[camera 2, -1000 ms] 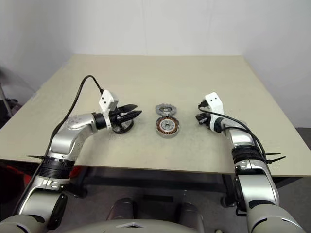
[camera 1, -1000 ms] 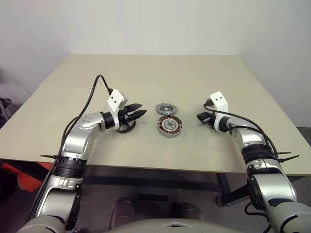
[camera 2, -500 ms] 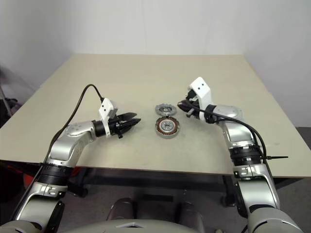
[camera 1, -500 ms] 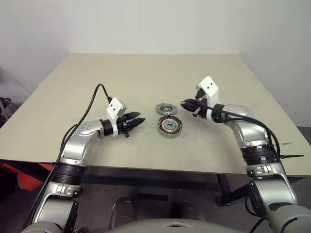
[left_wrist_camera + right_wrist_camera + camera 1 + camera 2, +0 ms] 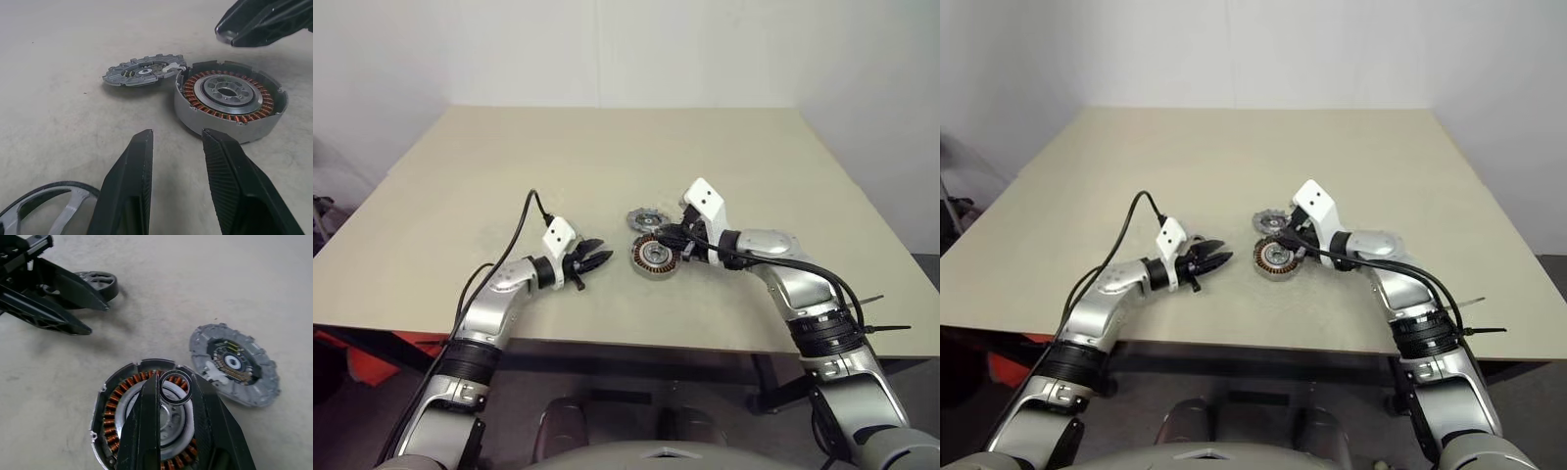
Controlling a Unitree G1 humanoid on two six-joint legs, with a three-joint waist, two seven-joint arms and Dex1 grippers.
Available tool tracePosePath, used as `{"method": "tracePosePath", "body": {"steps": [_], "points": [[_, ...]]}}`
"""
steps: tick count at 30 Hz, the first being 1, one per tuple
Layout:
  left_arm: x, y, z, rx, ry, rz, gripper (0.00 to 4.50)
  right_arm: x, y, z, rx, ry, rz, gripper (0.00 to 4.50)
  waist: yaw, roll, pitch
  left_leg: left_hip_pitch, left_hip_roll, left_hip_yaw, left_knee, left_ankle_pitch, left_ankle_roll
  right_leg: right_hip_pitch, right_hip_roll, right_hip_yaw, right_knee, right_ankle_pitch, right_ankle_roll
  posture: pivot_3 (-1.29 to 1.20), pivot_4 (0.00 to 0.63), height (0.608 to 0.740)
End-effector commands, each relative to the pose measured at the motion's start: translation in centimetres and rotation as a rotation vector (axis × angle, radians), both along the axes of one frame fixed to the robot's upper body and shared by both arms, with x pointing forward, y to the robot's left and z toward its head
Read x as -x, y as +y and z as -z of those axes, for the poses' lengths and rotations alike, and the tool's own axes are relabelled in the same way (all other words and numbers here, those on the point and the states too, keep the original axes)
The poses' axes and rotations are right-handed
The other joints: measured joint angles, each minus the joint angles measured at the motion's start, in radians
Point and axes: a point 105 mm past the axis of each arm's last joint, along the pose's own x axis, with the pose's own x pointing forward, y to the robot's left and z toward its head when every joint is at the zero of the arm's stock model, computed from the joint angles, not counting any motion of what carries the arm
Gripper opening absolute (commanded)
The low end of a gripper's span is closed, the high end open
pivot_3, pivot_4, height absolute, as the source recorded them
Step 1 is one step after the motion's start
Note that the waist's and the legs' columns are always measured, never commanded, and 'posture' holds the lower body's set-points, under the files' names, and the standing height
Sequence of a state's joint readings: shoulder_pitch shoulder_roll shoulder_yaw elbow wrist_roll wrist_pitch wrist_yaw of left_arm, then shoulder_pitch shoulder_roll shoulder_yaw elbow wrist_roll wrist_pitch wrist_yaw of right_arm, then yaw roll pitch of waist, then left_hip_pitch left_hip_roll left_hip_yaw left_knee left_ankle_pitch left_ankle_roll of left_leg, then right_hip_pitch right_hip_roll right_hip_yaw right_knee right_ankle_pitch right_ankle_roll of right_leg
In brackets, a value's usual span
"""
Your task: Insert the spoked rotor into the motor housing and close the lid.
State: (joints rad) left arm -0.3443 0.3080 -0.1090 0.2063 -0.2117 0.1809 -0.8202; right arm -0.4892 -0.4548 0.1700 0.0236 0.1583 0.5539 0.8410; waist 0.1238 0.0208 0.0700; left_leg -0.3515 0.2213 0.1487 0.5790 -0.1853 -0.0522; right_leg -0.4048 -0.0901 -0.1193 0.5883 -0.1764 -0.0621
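Note:
The motor housing [image 5: 654, 257], a round grey casing with copper windings, sits mid-table. A notched grey lid [image 5: 646, 217] lies just behind it, touching its rim. The spoked rotor [image 5: 44, 208], a black-rimmed wheel with grey spokes, lies on the table beside my left gripper [image 5: 597, 260]. That gripper is open and empty, low over the table left of the housing. My right gripper [image 5: 175, 382] hovers over the housing's hub, shut on a small dark ring [image 5: 175, 387].
The beige table [image 5: 607, 147] stretches wide behind and to both sides of the parts. Its front edge [image 5: 607, 338] runs close below both arms. A black cable [image 5: 524, 220] loops above the left wrist.
My right gripper has swung left from the table's right side to above the housing. My left gripper has sunk towards the table and stays open.

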Motion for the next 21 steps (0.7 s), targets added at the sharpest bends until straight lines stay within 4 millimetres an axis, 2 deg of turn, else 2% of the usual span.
{"method": "tracePosePath", "body": {"steps": [1, 9, 21], "points": [[-0.1, 0.0, -0.5, 0.001, -0.04, -0.001, 1.68, 0.3, 0.7, 0.1, -0.006, -0.004, -0.015, 0.65, 0.0, 0.0, 0.0, 0.0, 0.0, 0.0, 0.0, 0.0, 0.0, 0.0, 0.0, 0.0, 0.0, 0.0, 0.0, 0.0, 0.0, 0.74], [-0.1, 0.2, -0.5, -0.007, -0.044, -0.004, 1.68, 0.9, 0.9, 1.2, 0.009, 0.024, -0.025, 0.65, 0.0, 0.0, 0.0, 0.001, 0.0, 0.0, -0.001, 0.0, -0.001, 0.0, 0.0, 0.0, 0.0, 0.0, 0.0, 0.0, 0.0, 0.74], [-0.3, 0.4, -0.7, -0.014, -0.054, -0.007, 1.68, 0.4, 0.3, 2.9, 0.029, 0.062, 0.019, 0.65, 0.0, 0.0, 0.0, 0.001, 0.0, 0.0, -0.001, 0.001, -0.001, 0.0, 0.0, 0.001, 0.0, 0.0, 0.0, 0.0, 0.0, 0.74]]}}
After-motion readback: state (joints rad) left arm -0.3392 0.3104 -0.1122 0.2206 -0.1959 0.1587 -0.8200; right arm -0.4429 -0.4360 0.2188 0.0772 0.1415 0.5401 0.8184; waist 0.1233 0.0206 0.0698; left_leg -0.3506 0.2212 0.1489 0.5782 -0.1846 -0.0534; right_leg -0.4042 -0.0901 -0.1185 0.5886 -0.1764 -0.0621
